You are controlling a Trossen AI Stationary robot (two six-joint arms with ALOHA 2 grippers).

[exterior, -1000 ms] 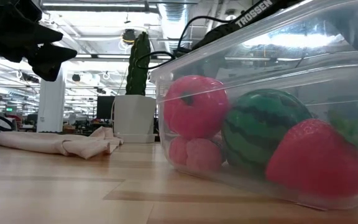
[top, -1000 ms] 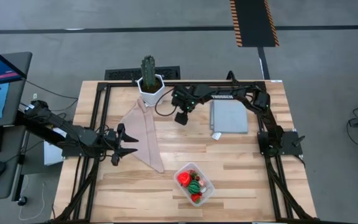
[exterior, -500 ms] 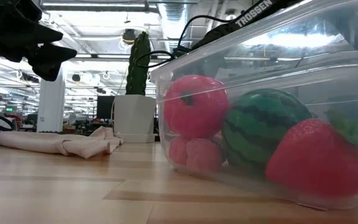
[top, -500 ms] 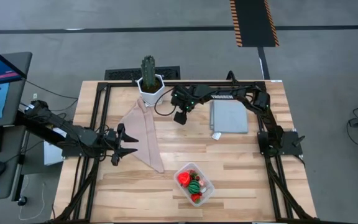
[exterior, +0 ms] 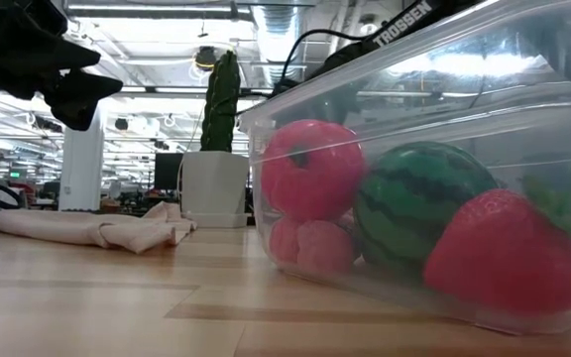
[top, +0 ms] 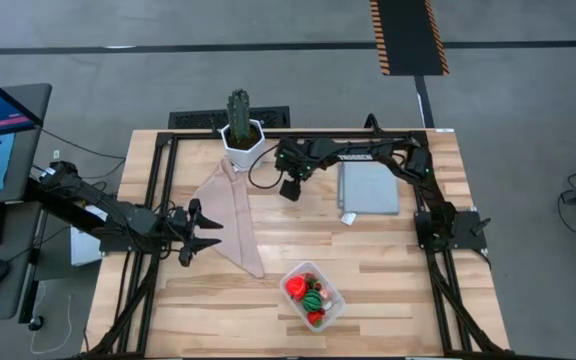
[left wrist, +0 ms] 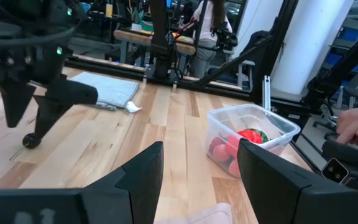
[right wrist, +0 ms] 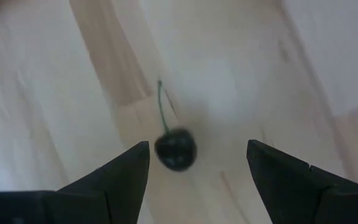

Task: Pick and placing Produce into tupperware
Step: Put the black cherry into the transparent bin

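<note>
Oddly blurred, dark cherry (right wrist: 176,149) with thin stem lying on pale wooden worktop (right wrist: 55,112), between spread fingers of right end effector (right wrist: 197,177), untouched. Hidden from overhead by right arm. Tupperware (top: 313,295) near front edge, holding watermelon (exterior: 419,203), strawberry (exterior: 509,258), red tomato (exterior: 310,169). Left end effector (top: 196,232) open over beige cloth (top: 233,215). Beyond, cluttered workshop.

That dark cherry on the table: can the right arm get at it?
Probably yes. The right gripper hangs open directly over the cherry, which lies alone on bare wood with nothing between them.
</note>
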